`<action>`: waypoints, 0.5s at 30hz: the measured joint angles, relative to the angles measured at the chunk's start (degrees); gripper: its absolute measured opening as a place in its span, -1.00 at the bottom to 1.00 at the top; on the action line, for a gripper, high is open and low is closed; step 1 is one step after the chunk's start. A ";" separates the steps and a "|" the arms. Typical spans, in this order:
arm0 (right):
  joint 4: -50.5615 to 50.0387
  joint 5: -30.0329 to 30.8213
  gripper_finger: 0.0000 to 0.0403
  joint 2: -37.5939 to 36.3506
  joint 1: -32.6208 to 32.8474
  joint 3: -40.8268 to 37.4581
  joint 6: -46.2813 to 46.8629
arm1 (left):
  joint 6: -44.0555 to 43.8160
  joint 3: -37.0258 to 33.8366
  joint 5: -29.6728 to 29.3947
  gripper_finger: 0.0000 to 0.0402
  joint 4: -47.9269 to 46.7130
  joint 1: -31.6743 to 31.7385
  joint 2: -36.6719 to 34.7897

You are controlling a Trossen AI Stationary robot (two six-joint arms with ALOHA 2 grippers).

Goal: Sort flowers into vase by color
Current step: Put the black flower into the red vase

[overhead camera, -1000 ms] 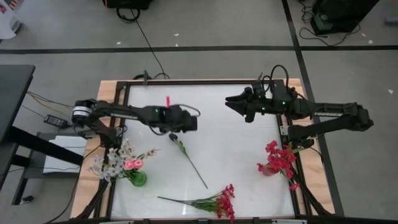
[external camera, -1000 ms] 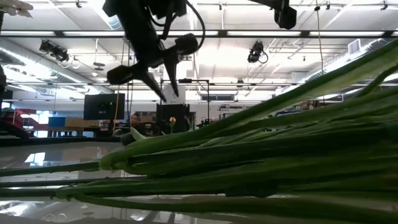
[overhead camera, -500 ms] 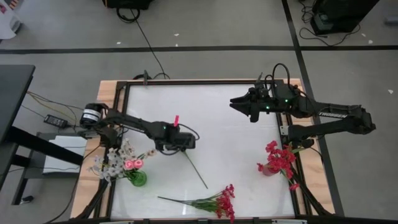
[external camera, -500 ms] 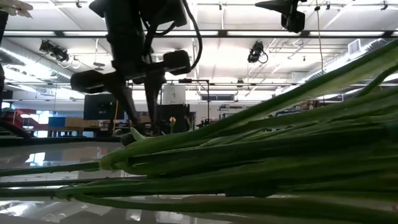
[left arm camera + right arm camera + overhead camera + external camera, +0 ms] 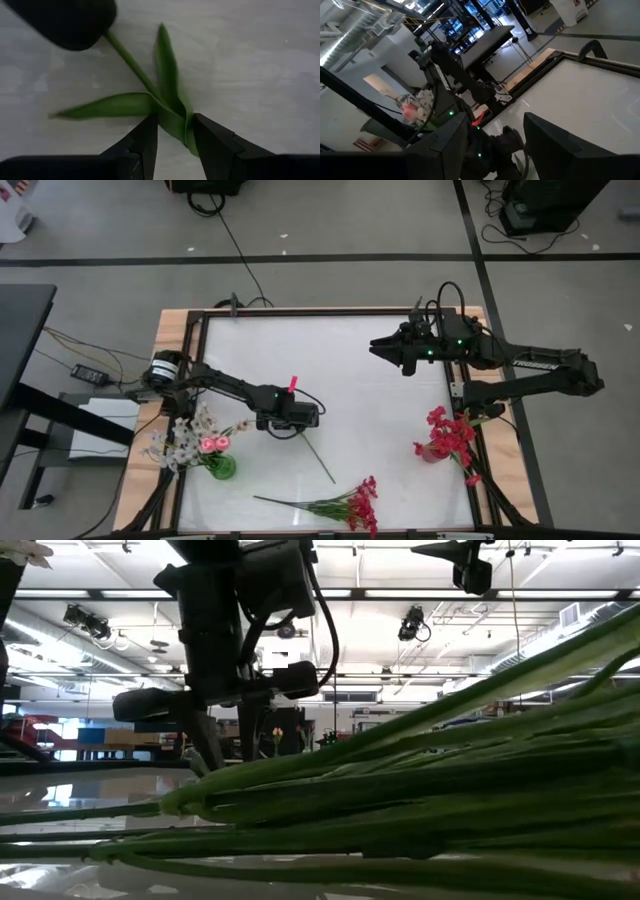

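A leafy stem with a dark bud (image 5: 65, 22) lies flat on the white table (image 5: 380, 410), its bare stem (image 5: 318, 458) running toward the near edge. My left gripper (image 5: 290, 420) points steeply down over the bud end. Its open fingers (image 5: 175, 120) stand on either side of the stem where two leaves fork (image 5: 170, 107). My right gripper (image 5: 378, 343) hangs open and empty high over the far right of the table. A spray of red blossoms (image 5: 345, 505) lies at the near edge.
A green vase (image 5: 222, 468) with white and pink flowers stands at the near left. A vase of red flowers (image 5: 445, 438) stands at the right edge. In the low view the red spray's green stems (image 5: 420, 800) fill the foreground. A black frame (image 5: 300, 310) rims the table.
My left gripper has gone toward the near edge and down onto the leafy stem, tipping to point more steeply down. The gap between its fingers stays the same. The stem has not moved.
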 joint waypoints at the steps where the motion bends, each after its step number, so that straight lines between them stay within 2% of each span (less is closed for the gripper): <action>1: -0.07 -0.30 0.01 0.00 0.12 0.00 0.33 | 0.67 0.02 0.00 -0.35 0.38 0.08 0.24; 7: -0.09 -1.41 0.01 0.02 0.22 0.00 2.19 | 5.99 0.03 0.51 -0.39 -0.02 1.51 -0.09; 12: 0.03 -0.49 0.01 0.02 0.23 0.00 2.67 | 17.74 -0.09 -1.01 -0.48 -1.94 5.64 -2.01; 15: 0.25 -0.45 0.01 0.02 0.22 0.00 3.51 | 23.08 -0.02 0.40 -0.51 -1.79 7.30 -4.05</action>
